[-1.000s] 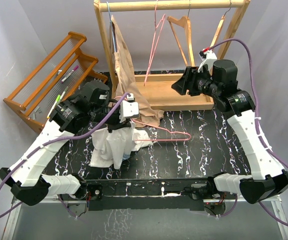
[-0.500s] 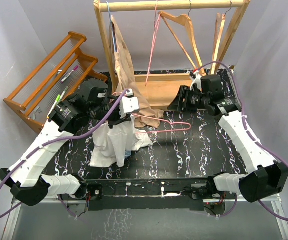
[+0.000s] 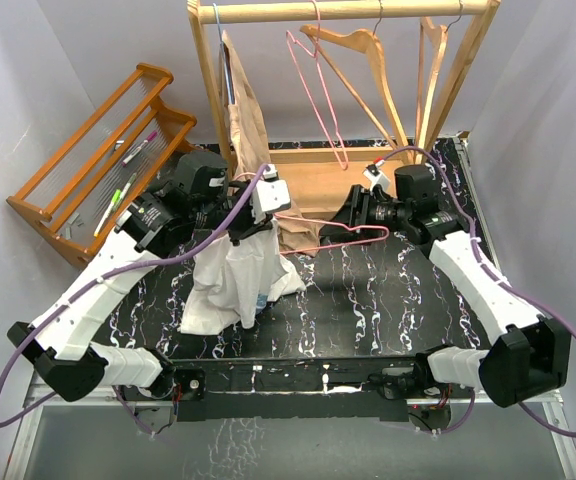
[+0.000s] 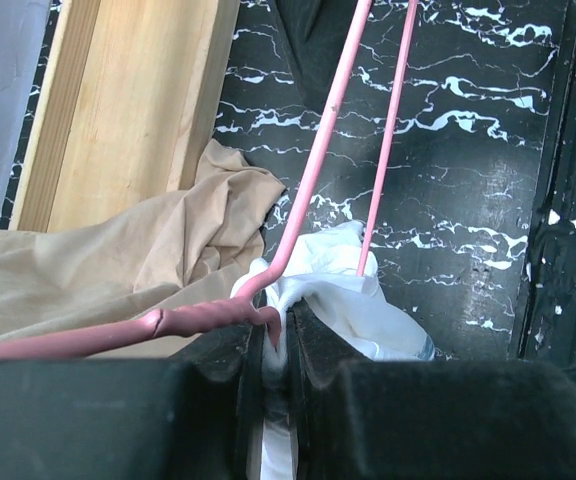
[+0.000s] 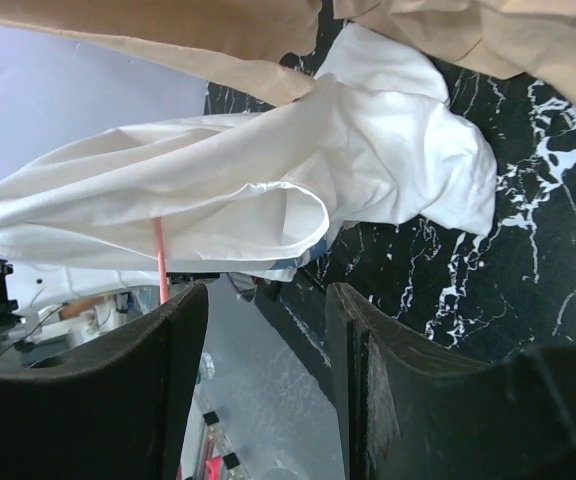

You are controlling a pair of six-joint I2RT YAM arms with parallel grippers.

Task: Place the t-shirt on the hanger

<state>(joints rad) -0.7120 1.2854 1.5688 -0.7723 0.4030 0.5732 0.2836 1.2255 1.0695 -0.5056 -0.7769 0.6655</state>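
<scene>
From above, a black white-veined table (image 3: 388, 290) sits between pale grey walls, with a wooden clothes rack (image 3: 348, 12) along its top edge and a slatted orange-wood stand (image 3: 98, 150) at the left. A beige garment (image 3: 248, 120), a spare pink hanger (image 3: 313, 95) and light-wood hangers (image 3: 368, 60) hang from the rack's rail. Just left of centre, the left gripper (image 3: 258, 215) holds up the t-shirt (image 3: 233, 285), which drapes down to the table below it. The hanger (image 3: 338, 243) runs from that gripper rightward, high over the table, to the right gripper (image 3: 350, 215), which faces left at centre right. The arm hides where the hanger's hook ends.

In the left wrist view, the fingers (image 4: 218, 360) are pressed nearly together on a fold of white cloth. The hanger's twisted neck lies right at their tips; whether it is clamped too I cannot tell. Its two pink wires climb to the top of the frame over the dark table. The beige garment is crumpled at left against the rack's wooden base (image 4: 138, 90).

In the right wrist view, the fingers (image 5: 158, 400) stand well apart with nothing between them. The t-shirt fills the upper middle. One short pink length shows at left under its hem, and the cloth hides the rest of the hanger. The shirt's printed graphic cannot be made out.
</scene>
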